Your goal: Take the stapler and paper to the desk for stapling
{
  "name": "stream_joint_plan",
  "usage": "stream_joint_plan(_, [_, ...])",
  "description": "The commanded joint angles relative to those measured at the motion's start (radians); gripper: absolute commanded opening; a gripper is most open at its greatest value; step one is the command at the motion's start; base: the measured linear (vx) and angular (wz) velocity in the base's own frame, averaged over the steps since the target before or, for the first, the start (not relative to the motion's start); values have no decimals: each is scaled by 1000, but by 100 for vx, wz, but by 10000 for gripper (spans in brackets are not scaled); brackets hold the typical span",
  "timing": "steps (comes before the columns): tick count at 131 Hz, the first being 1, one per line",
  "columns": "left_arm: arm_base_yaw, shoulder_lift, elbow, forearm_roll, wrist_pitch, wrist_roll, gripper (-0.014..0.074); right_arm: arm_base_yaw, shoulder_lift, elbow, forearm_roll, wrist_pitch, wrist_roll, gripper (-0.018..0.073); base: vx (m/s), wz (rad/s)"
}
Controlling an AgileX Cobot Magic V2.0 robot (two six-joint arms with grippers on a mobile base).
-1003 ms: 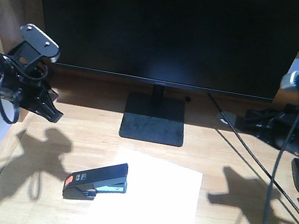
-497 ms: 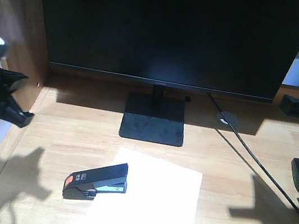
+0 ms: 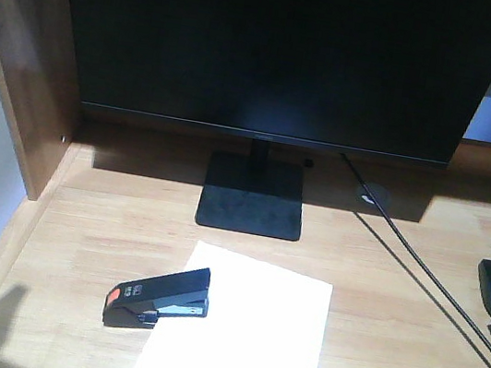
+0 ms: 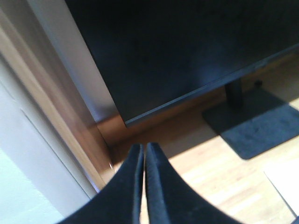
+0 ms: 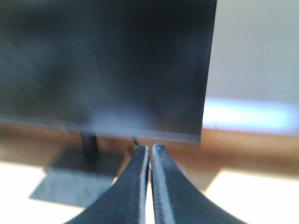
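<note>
Black stapler [image 3: 158, 297] lies across the white paper's [image 3: 250, 334] left edge on the desk [image 3: 378, 289].

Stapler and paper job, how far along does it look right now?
Done: the stapler and the paper both lie on the desk, in front of the monitor stand, the stapler's front end over the sheet's left edge. In hand: nothing; the left pincer and right pincer are shut and empty. Left: little that shows; I cannot tell whether a staple went in.
</note>
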Motion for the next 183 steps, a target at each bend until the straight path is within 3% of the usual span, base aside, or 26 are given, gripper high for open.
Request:
stream_joint_plan(1, [1,-78,4,-8,-43,-8,-6,-3,-85,9,-49,-15,-10,-3,0,0])
stream_joint_plan(48, [1,-298,92,-8,-12,-8,-6,-3,-181,51,-50,-23,-10,-3,0,0])
stream_joint_plan(183, [1,-313,92,-5,8,-33,-6,-3,-181,51,-50,-23,-10,-2,0,0])
